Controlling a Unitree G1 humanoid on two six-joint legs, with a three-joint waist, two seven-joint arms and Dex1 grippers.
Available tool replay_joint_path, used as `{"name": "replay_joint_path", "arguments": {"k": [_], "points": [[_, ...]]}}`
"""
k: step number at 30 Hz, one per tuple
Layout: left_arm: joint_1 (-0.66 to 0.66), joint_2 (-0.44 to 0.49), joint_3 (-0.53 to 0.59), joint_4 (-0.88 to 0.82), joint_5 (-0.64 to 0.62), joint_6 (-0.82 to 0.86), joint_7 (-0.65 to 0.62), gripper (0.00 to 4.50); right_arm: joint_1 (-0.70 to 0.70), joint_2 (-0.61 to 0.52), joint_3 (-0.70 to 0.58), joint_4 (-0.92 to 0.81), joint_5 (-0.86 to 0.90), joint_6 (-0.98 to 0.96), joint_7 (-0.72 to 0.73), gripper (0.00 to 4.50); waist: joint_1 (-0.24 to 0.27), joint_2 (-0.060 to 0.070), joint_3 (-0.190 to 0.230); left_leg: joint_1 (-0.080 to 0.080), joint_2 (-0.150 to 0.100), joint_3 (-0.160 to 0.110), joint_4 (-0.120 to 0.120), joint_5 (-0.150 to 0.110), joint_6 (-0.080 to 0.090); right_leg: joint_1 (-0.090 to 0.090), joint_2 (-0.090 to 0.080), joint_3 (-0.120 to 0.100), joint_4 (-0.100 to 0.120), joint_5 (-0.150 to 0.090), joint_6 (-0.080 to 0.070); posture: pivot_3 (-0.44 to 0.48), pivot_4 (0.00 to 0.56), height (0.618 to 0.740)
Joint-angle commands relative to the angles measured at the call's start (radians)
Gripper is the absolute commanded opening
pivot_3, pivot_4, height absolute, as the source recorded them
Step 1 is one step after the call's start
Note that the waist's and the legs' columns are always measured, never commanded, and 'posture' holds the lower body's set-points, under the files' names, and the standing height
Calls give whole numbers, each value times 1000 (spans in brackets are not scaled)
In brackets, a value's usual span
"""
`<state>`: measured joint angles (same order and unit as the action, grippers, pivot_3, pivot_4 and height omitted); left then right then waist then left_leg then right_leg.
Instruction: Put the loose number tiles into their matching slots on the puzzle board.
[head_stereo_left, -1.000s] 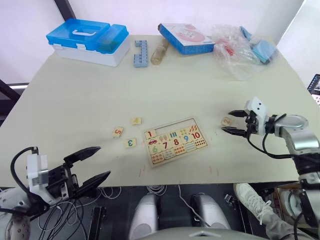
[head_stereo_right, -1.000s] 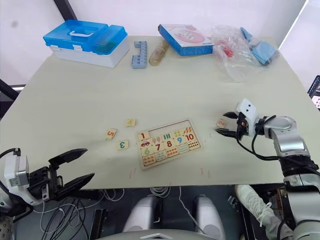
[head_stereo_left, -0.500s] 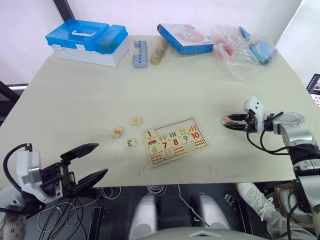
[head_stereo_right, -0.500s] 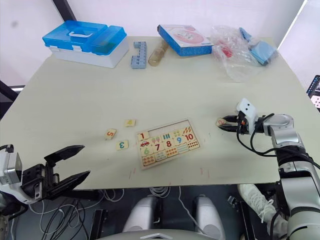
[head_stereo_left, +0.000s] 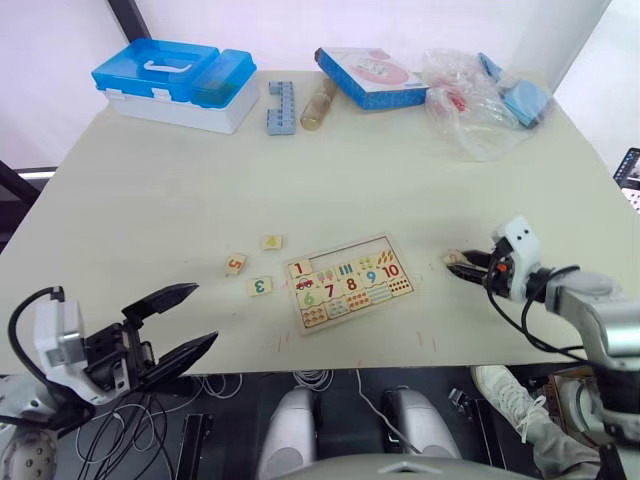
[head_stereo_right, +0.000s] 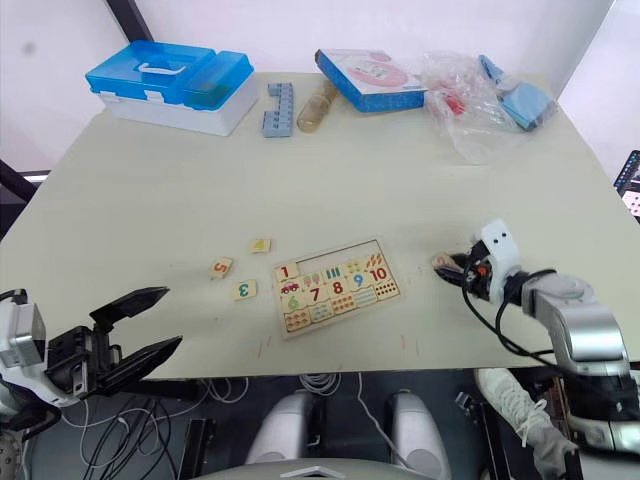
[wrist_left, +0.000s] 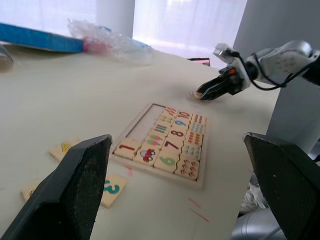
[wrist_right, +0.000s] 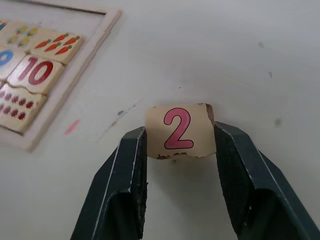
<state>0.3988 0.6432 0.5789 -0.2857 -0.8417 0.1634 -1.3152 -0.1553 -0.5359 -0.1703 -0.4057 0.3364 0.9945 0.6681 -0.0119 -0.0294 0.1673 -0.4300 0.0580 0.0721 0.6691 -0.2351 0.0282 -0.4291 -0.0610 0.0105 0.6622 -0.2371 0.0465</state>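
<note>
Far table edge: blue-lidded case (head_stereo_left: 175, 82), grey brick strip (head_stereo_left: 281, 107), blue-edged box (head_stereo_left: 372, 76), plastic bag (head_stereo_left: 478, 100).

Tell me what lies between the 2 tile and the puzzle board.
Bare tabletop only: in the right wrist view, nothing lies between the 2 tile, held by the right gripper, and the puzzle board, apart from faint marks.

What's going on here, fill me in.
The robot is sorting number tiles into the puzzle board. Its right gripper has closed on the 2 tile, to the right of the board. The 1 tile sits in the top row; the 3 tile, 4 tile and 5 tile lie loose to the board's left. The left gripper hangs open over the table's near left part.
</note>
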Motion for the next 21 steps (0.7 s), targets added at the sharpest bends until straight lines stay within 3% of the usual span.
{"name": "replay_joint_path", "arguments": {"k": [1, 5, 8, 13, 16, 17, 20, 21], "points": [[-9, -1, -4, 11, 12, -18, -6, 4500, 26, 72, -39, -272, -13, 266, -199, 1381, -3, 0, 0, 0, 0, 1, 0, 0, 0, 0, 0, 0, 0, 0, 0, 0, 150, 740], [-23, -10, -23, 18, 19, -13, -7, 4500, -10, 286, -71, -441, -65, 551, -370, 1381, -3, -1, -1, 0, 0, 0, 0, 0, 0, -1, 0, 0, 0, 0, 0, 0, 150, 740], [-33, -12, -39, 29, 29, -16, -11, 4500, -14, 413, -60, -481, -131, 599, -488, 1381, -3, -1, -2, -1, 0, 0, 0, 0, 0, -1, 0, 0, 0, 0, 0, 0, 150, 740], [-48, 0, -40, 51, 38, -13, -22, 4500, 46, 496, -5, -461, -179, 550, -577, 1381, -4, -2, -2, -1, 0, 0, 0, 0, 0, -1, -1, -1, -2, 0, 0, 0, 150, 740], [-53, 5, -40, 64, 44, -14, -24, 4500, 84, 525, 3, -419, -193, 478, -598, 2827, -6, -4, -6, -1, 0, -1, 0, 0, 0, -1, -1, -1, -1, 0, 0, 0, 150, 740], [-54, 6, -39, 66, 47, -13, -26, 4500, 91, 509, 15, -422, -180, 459, -579, 3078, -6, -5, -7, 0, 0, -1, 0, 0, 0, -1, -1, -2, -1, 0, 0, 0, 150, 740], [-46, 12, -34, 73, 53, -3, -28, 4500, 96, 456, 1, -490, -96, 467, -471, 4437, -5, -6, -8, 0, 0, 0, 0, 0, 0, -1, -1, -2, -2, 0, 0, 0, 150, 740], [-41, 16, -34, 75, 51, 6, -30, 4500, 98, 421, -11, -508, -73, 476, -435, 4482, -5, -6, -8, 0, 0, -1, 0, 0, 0, -1, -2, -1, -2, 0, 0, 0, 150, 740]]}}
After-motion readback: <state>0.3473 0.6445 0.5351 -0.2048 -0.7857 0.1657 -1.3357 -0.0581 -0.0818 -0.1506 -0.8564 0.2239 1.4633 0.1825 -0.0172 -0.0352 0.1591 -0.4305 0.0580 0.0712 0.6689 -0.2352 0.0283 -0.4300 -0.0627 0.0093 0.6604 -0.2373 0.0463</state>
